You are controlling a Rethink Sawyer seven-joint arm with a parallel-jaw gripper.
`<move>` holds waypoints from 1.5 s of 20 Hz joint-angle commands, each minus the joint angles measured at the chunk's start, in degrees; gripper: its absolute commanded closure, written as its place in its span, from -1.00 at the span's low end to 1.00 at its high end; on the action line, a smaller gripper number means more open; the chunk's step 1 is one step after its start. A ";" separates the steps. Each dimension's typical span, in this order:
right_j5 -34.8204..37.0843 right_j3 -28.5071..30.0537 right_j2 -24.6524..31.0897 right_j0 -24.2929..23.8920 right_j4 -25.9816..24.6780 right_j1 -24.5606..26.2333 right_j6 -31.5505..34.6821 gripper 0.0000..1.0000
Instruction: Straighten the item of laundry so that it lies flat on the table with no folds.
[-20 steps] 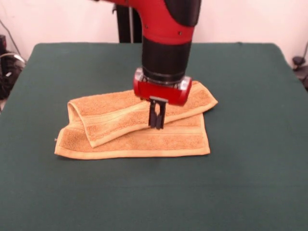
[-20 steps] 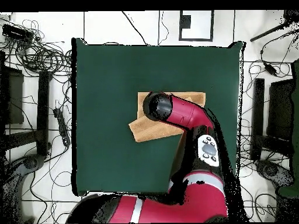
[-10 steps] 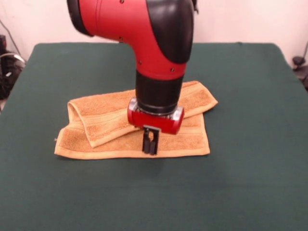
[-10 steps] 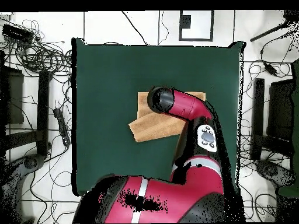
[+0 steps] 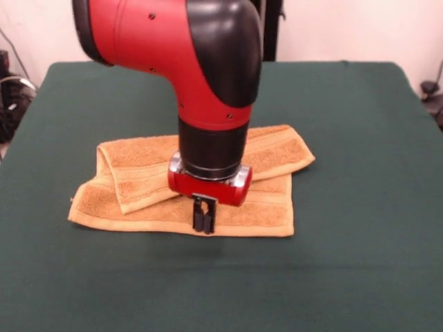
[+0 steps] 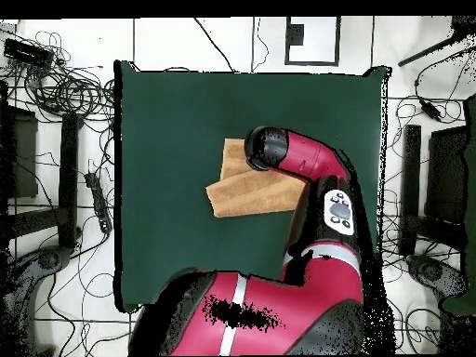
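From the front view, the hand [image 5: 203,223] sits at the near edge of the towel [image 5: 138,207], fingers close together and apparently pinching that edge — the contact itself is hard to confirm. Towel lies mid-table [image 5: 360,277], one flap folded diagonally over the lower layer. Risk: if only the bottom layer is pinched, a pull would likely drag the whole towel and keep the fold; a thin grip could slip off the terry. Arm [image 5: 208,104] hides the towel's middle; no tag visible.

Overhead, the arm [image 6: 297,167] covers the hand and the towel's [image 6: 246,195] right part — grip not checkable there.
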 commanded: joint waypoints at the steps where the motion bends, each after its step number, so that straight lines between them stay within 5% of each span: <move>1: 5.22 -5.78 4.10 -1.78 -1.21 3.70 2.19 1.00; 13: 2.24 5.74 7.00 -1.68 -1.41 -5.49 3.61 1.00; 30: -4.78 11.69 6.63 0.77 -1.80 -7.26 7.35 1.00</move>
